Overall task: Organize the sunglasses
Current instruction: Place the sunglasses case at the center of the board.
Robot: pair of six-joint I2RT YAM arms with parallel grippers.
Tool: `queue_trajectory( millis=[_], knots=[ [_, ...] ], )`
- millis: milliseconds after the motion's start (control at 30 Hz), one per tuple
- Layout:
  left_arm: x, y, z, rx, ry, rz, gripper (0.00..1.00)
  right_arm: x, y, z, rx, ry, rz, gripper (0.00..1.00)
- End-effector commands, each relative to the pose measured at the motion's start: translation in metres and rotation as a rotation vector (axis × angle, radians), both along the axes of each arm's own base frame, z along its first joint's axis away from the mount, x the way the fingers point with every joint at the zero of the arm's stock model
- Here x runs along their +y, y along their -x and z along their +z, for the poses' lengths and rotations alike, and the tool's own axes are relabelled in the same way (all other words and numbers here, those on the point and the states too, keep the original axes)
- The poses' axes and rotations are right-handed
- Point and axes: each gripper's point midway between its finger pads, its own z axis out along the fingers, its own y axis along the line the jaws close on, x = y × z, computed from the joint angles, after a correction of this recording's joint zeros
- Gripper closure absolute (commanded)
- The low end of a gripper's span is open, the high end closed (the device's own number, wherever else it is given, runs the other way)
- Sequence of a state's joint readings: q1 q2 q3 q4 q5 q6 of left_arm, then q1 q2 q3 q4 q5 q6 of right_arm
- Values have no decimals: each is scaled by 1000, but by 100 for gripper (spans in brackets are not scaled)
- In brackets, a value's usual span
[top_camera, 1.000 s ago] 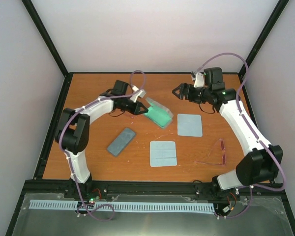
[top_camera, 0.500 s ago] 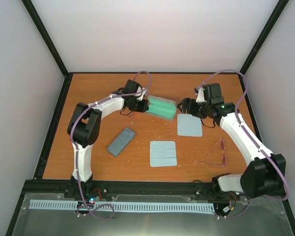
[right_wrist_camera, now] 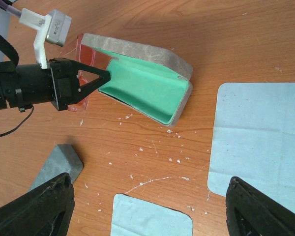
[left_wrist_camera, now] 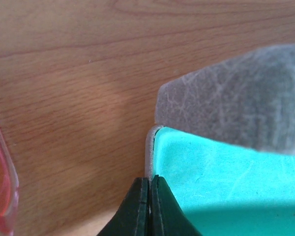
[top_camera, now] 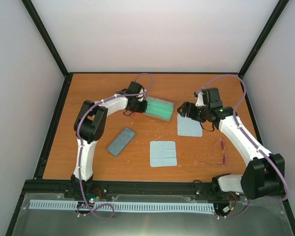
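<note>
An open case (top_camera: 160, 108) with green lining lies at the back middle of the table; it also shows in the right wrist view (right_wrist_camera: 146, 84). My left gripper (top_camera: 141, 104) is shut on its grey rim (left_wrist_camera: 148, 156), at the left end. A red-pink see-through pair of sunglasses (right_wrist_camera: 82, 48) lies beside that gripper, partly hidden behind the case, with its edge in the left wrist view (left_wrist_camera: 1, 184). A second red-pink pair (top_camera: 217, 154) lies near the right arm. My right gripper (top_camera: 183, 111) is open and empty, hovering right of the case (right_wrist_camera: 148, 199).
A closed grey case (top_camera: 121, 141) lies left of centre. One pale blue cloth (top_camera: 163, 153) lies in the middle front and another (top_camera: 190, 125) under the right gripper's side. Small white crumbs (right_wrist_camera: 155, 147) dot the wooden table (top_camera: 98, 162).
My left gripper has pushed farther back and right with the case, which now lies flatter. My right gripper has come down and nearer, toward the case's right end.
</note>
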State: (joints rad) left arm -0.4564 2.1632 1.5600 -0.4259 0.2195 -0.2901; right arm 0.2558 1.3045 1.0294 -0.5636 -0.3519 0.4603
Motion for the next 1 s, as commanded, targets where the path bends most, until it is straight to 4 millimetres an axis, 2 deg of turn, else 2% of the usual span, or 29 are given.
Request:
queue_trajectory(
  millis=[0, 233, 500, 733, 800, 967],
  knots=[
    [-5, -17, 13, -44, -3, 18, 100, 2, -1, 2, -19, -5, 7, 18],
    [7, -22, 6, -65, -68, 47, 100, 3, -1, -12, 7, -2, 12, 18],
    [6, -20, 3, -52, -61, 41, 99, 4, 0, -23, 39, 2, 10, 18],
    [0, -9, 4, -29, -24, 5, 84, 7, 1, -30, 61, 9, 21, 18],
    [-1, -6, 4, -22, -17, -4, 80, 9, 1, -32, 64, 12, 21, 14],
    [-5, 4, 4, -1, 8, -34, 78, 15, 1, -37, 74, 19, 33, 13]
  ],
)
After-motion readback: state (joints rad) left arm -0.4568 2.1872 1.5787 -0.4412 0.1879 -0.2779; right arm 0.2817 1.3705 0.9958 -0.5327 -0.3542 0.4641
